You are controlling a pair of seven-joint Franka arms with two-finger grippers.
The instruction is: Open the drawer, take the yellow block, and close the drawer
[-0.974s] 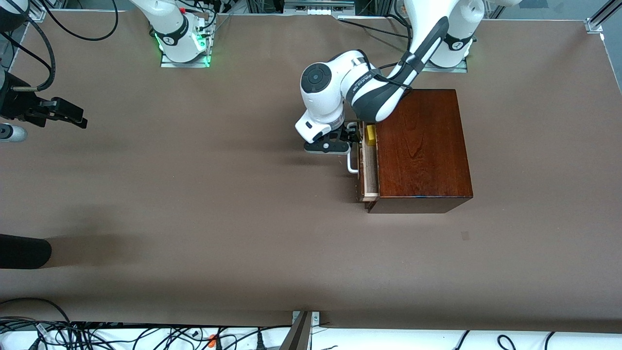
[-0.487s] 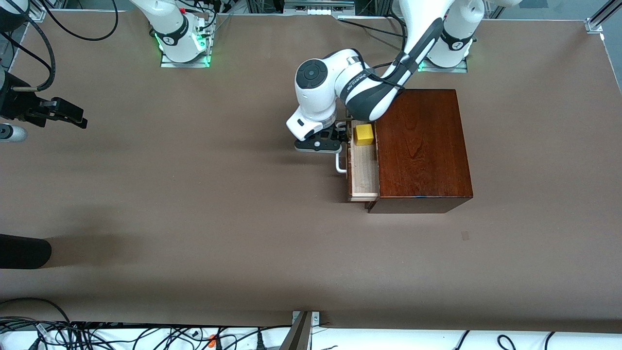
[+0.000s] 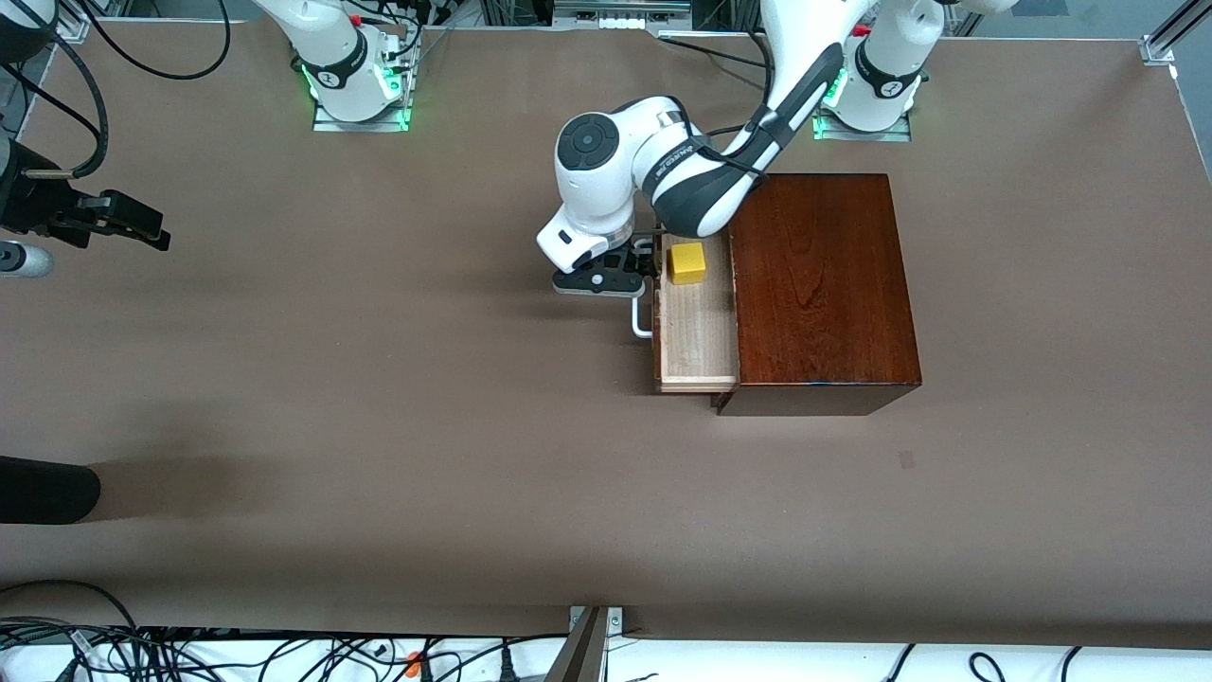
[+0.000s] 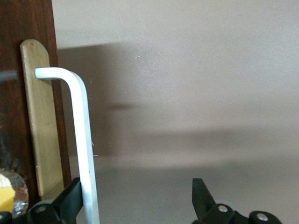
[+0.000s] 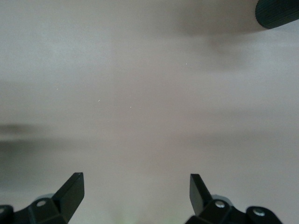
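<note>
- The drawer stands pulled out of the dark mahogany box, sliding out toward the right arm's end of the counter; in the front view it sits just right of the frame's centre.
- Its pale light-wood tray is exposed, and the dark reddish-brown front carries a white U-shaped handle.
- The yellow block lies inside the tray, in the corner farthest from the front camera, close to the drawer front; it is upright and the only thing seen in the tray.
- A sliver of the yellow block also shows at the lower left edge of the left wrist view, past the drawer front.
- The left hand is low in front of the drawer front, at the end of the handle farthest from the front camera.
- In the left wrist view the white handle runs down against one finger, while the other finger stands well apart from it; the left hand is spread wide and hooks the bar rather than pinching it.
- The right hand waits at the upper left edge of the front view, over bare counter at the right arm's end; its fingers are spread wide and grasp nothing.
- A black rounded object shows at the left edge of the front view.
</note>
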